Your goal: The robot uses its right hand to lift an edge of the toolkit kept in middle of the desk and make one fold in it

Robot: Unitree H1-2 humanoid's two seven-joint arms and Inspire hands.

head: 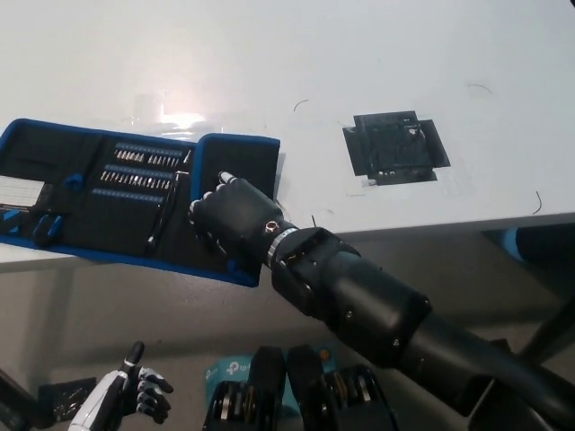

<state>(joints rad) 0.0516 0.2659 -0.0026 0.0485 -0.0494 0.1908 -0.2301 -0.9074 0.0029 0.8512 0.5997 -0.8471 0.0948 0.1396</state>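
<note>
Partly folded, blue-edged toolkit

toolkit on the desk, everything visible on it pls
The toolkit is a black fabric case with blue edging, lying on the white desk with its right end folded over to the left and the rest open, its near edge at the desk's front edge. Rows of small bits fill the middle panel, dark tools sit at the left. The black right hand rests on its right panel.

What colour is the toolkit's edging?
Blue, around a black interior; the head view shows the toolkit best.
</note>
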